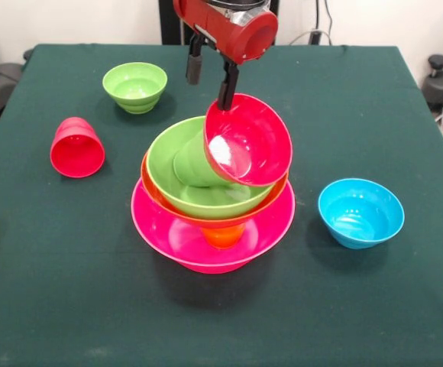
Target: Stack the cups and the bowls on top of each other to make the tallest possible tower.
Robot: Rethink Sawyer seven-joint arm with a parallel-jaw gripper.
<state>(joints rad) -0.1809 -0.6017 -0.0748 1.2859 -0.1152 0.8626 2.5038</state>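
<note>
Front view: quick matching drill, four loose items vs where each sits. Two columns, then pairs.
1. small red bowl
2. small blue bowl
3. red cup
4. small green bowl

A. on its side, picture left of the tower
B. upright on the cloth, far left
C. tilted, rim beside the open gripper
D. upright, picture right of the tower

Pairs: 1-C, 2-D, 3-A, 4-B

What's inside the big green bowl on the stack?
A green cup stands inside the large green bowl. The tilted red bowl, not held by the end effector, covers its right side.
</note>
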